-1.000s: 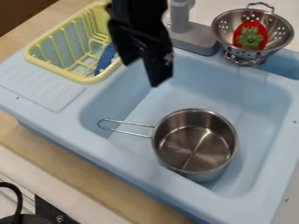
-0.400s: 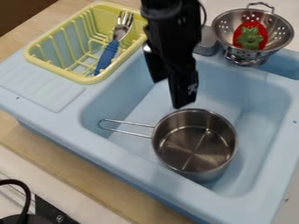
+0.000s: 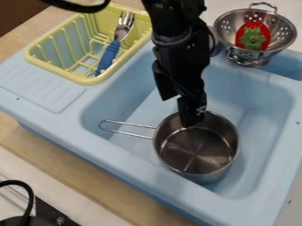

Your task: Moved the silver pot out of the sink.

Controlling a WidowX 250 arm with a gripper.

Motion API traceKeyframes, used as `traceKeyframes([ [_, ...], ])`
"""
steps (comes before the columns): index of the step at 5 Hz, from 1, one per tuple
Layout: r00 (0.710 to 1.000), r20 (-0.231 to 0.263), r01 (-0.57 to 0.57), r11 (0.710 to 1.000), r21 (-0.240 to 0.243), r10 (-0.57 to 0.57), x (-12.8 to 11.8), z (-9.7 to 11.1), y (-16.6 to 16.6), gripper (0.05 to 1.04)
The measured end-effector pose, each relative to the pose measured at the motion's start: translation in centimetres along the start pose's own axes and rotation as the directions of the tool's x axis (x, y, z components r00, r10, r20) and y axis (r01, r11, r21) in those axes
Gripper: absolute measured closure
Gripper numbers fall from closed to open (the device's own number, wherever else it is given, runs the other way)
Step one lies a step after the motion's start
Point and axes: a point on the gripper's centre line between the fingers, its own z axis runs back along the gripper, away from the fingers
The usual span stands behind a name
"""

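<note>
The silver pot sat upright in the basin of the blue sink, with its wire handle pointing to the sink's left wall. The black gripper hung over the sink, at the pot's far rim. Its jaws were spread, with a gap between them: one tip was over the pot's opening, the other higher, just beyond the rim. Whether either touched the metal, I could not tell.

The arm crossed the sink's far edge, between two things that flanked it. At the sink's far left corner stood a yellow dish rack with a blue-handled fork leaning in it. At the sink's far right edge stood a metal colander holding a red toy strawberry with a green top. A ribbed drainboard formed the sink's left end, in front of the rack, and a black cable curved beyond the sink's near left side. The gripper bore a small white mark, too small to read.
</note>
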Motion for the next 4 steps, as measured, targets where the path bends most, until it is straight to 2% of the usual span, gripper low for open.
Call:
traceKeyframes([
  [1, 1.0, -0.004, -0.003, 1.0, 0.007, 0.003, -0.1, -1.0, -0.3, 0.089],
  [2, 1.0, -0.03, -0.005, 1.0, 0.027, 0.006, -0.5, -1.9, -0.4, 0.13],
  [3, 0.999, -0.021, -0.023, 0.998, 0.054, 0.025, -0.7, -2.3, -0.4, 0.396],
  [4, 1.0, -0.021, -0.012, 0.998, 0.059, 0.014, -0.6, -2.4, -0.6, 0.692],
])
